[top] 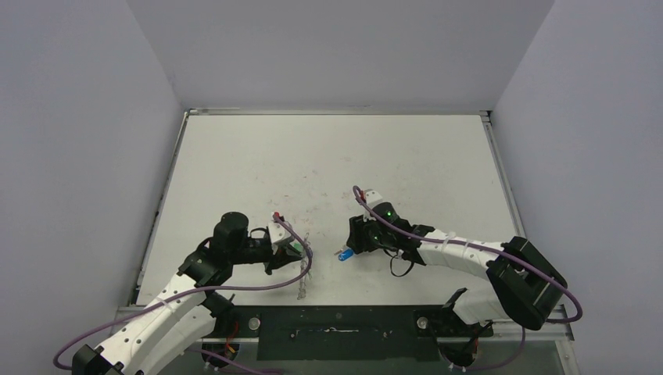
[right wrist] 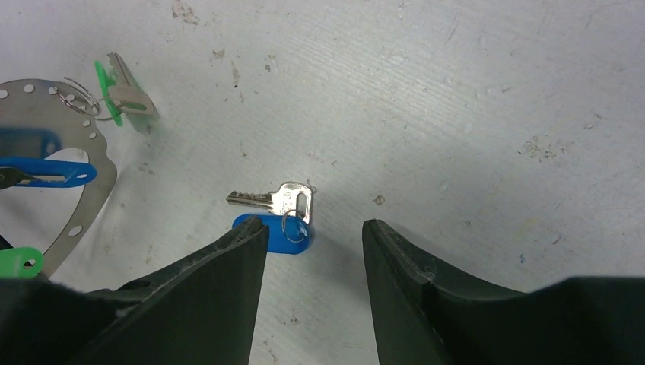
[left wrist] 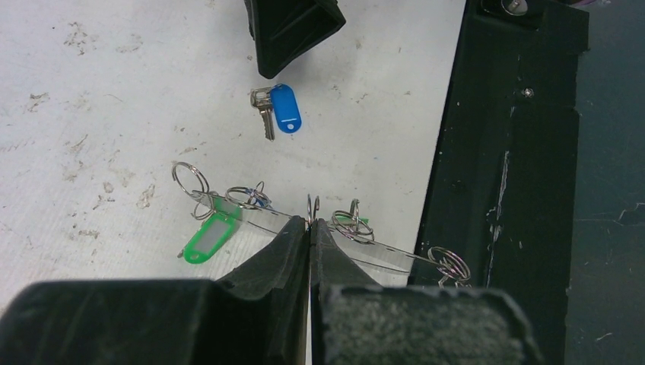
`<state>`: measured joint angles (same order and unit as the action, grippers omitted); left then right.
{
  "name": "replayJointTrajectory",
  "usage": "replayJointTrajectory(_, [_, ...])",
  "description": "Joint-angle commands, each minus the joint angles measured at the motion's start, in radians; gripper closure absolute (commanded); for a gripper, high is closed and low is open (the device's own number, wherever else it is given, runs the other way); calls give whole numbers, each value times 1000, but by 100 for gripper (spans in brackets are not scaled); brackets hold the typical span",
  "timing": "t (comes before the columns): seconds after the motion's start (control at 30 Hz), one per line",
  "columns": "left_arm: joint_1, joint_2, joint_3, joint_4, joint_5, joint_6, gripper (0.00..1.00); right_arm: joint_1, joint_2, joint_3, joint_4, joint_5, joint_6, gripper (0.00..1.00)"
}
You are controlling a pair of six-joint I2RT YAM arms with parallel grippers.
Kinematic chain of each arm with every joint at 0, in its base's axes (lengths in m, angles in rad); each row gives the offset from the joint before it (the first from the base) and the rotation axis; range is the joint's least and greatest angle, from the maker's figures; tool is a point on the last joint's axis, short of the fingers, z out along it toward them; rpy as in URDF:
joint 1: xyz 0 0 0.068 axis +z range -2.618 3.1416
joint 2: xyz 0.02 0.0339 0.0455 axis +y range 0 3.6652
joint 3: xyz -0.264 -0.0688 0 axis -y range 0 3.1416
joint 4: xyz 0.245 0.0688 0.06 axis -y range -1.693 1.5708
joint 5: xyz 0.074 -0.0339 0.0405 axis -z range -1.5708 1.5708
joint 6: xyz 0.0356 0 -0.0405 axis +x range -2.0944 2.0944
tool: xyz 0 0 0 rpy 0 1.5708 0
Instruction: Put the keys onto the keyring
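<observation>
Starting at the left, the left gripper (left wrist: 310, 228) has its two black, wedge-shaped fingers pressed together on the thin rim of the keyring (right wrist: 97, 199), which it holds well above the table (top: 313, 148). The keyring is a flat silvery metal band bent into a wide hoop, with a row of small round holes along it. Small wire split rings hang from the band. A green key (left wrist: 205, 236) with a flat plastic head also hangs there, at the left side of the clamped fingers. Blue plastic tags show inside the hoop in the right wrist view.

The table is white and matte, with many grey scuff marks.

More to the right, well apart from the hoop, the blue key (right wrist: 289, 205) lies flat on the table. It has a toothed silver blade, a little wire ring and an oval blue head.

The right gripper (right wrist: 316, 226) stands just over this key with its fingers apart, and they grip nothing.
</observation>
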<state>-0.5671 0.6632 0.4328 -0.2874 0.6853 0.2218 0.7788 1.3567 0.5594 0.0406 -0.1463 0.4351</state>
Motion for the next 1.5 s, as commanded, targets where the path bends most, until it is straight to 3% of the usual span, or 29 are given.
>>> replayJointTrajectory(0.0, [-5,-6,52,28,5,16,100,-6,3,22,-1,-49,-18,51])
replayJointTrajectory(0.17, [-5,-6,52,25,-3,15,100,13,49,61,-36,-59,-64,58])
replayJointTrajectory(0.4, [-7,-5,54,20,-9,16,100,123,102,153,-202,110,-130,70])
replayJointTrajectory(0.7, [-7,-3,55,18,-9,17,100,172,111,174,-234,238,-129,85])
replayJointTrajectory(0.97, [-8,-2,55,18,-7,18,100,174,115,167,-195,209,-149,84])
replayJointTrajectory(1.2, [-8,-1,55,17,-7,19,100,177,83,152,-157,154,-156,65])
replayJointTrajectory(1.47, [-9,-2,55,16,-6,21,100,181,84,160,-160,172,-174,62])
